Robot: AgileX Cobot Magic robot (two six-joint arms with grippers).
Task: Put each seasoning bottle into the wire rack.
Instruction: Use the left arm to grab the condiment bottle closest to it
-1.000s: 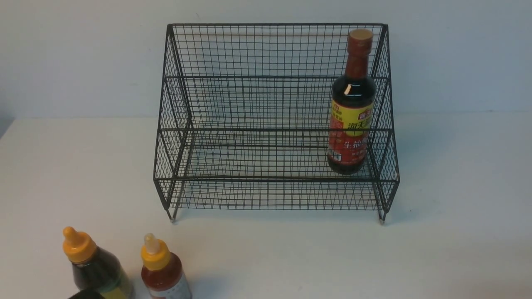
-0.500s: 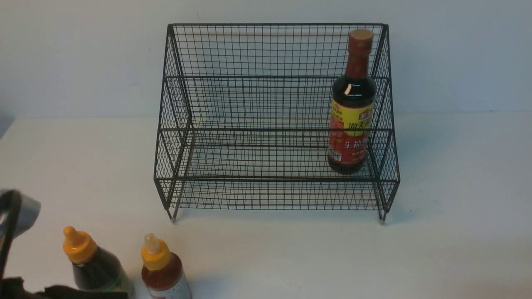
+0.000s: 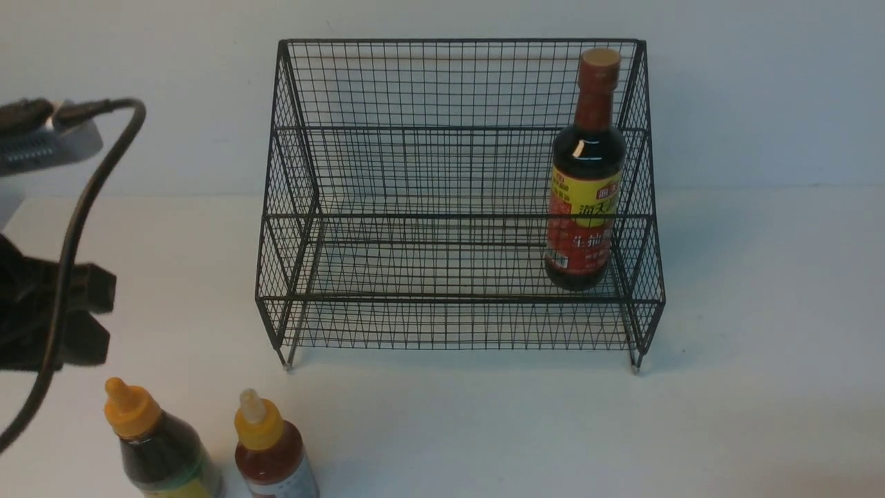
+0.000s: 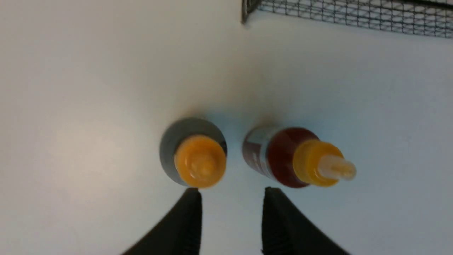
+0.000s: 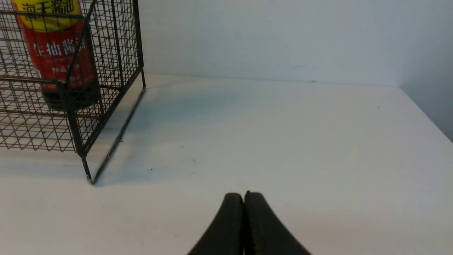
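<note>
1 left arm (image 3: 52, 304) now higher

Tall soy bottle (image 3: 586, 200): dark glass, red-brown cap, red-yellow label. Stands inside the wire rack (image 3: 460, 299), toward its right end, slight lean; well apart from the left end effector (image 4: 231, 202).

Dark squeeze bottle (image 3: 166, 449): orange-yellow nozzle cap, yellow-green label. Upright on the table (image 3: 484, 422), near the left end effector, just beyond its fingertips; not gripped.

Red squeeze bottle (image 3: 276, 456): yellow cap, pale tip, whitish label. Upright beside the dark one, to the right of the left end effector, near, ungripped.

Rack: black wire mesh, sloping sides, small feet; forward of the left end effector, on table.
</note>
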